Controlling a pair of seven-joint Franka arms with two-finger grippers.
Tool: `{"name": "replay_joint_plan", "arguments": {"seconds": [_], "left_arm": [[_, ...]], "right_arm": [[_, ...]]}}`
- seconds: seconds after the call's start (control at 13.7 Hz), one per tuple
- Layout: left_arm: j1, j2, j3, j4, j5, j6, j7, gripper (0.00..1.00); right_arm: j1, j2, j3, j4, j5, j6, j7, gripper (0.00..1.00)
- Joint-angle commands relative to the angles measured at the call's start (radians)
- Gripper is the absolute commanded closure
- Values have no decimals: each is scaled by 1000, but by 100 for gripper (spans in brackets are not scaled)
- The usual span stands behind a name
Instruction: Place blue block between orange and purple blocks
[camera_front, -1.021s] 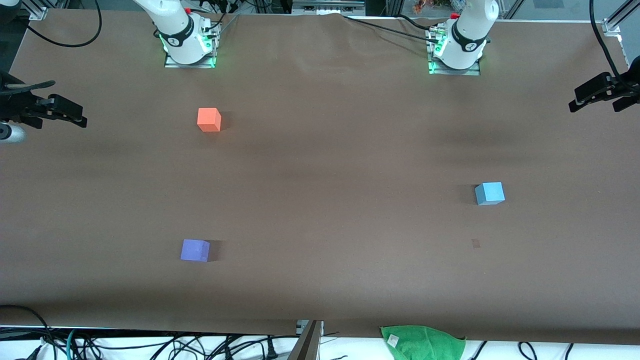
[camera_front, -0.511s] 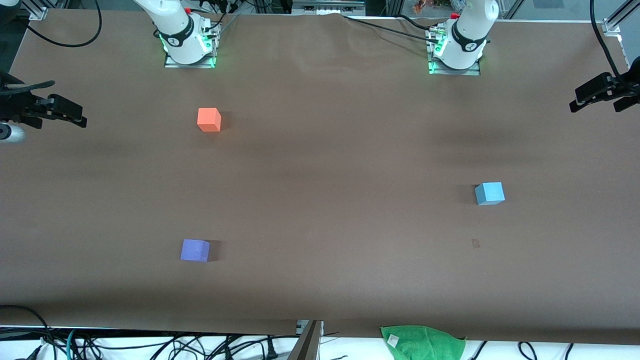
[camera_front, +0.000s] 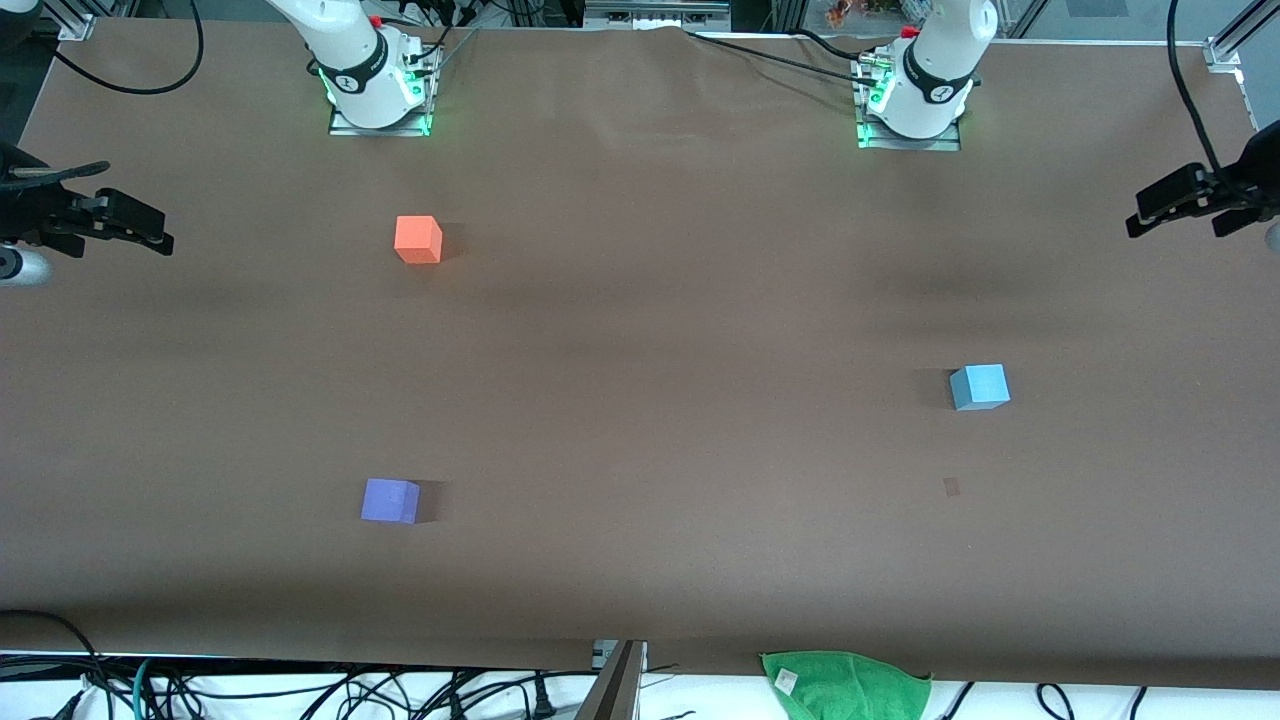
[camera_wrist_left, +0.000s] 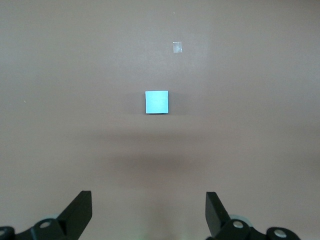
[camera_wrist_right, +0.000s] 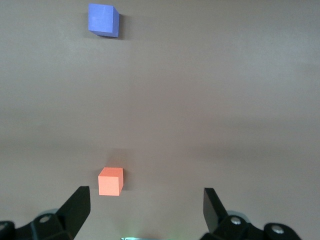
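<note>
The light blue block (camera_front: 979, 387) sits on the brown table toward the left arm's end. It also shows in the left wrist view (camera_wrist_left: 157, 102). The orange block (camera_front: 418, 239) sits near the right arm's base. The purple block (camera_front: 390, 500) lies nearer to the front camera than the orange one. Both show in the right wrist view, orange (camera_wrist_right: 110, 181) and purple (camera_wrist_right: 103, 20). My left gripper (camera_front: 1175, 222) (camera_wrist_left: 149, 215) is open and empty, high over the table's edge at its own end. My right gripper (camera_front: 120, 235) (camera_wrist_right: 147, 210) is open and empty, waiting over the edge at its own end.
A green cloth (camera_front: 845, 685) lies at the table's near edge. A small pale mark (camera_front: 951, 487) is on the table, nearer to the front camera than the blue block. Cables (camera_front: 300, 690) and a metal post (camera_front: 615, 685) run along the near edge.
My left gripper has come down a little over the table's end. The blocks and the right arm have not moved.
</note>
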Motion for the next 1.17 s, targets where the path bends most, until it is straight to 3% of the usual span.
{"name": "replay_joint_plan", "arguments": {"seconds": [0.0,1.09], "left_arm": [[5,-16,-8,-27,28,22,20,0],[8,-25,-7,-94,71,47,-44,0]], "right_arm": [[-9,0,2,7,4,2,-17,0],[-9,0,1,7,5,2,-16,0]]}}
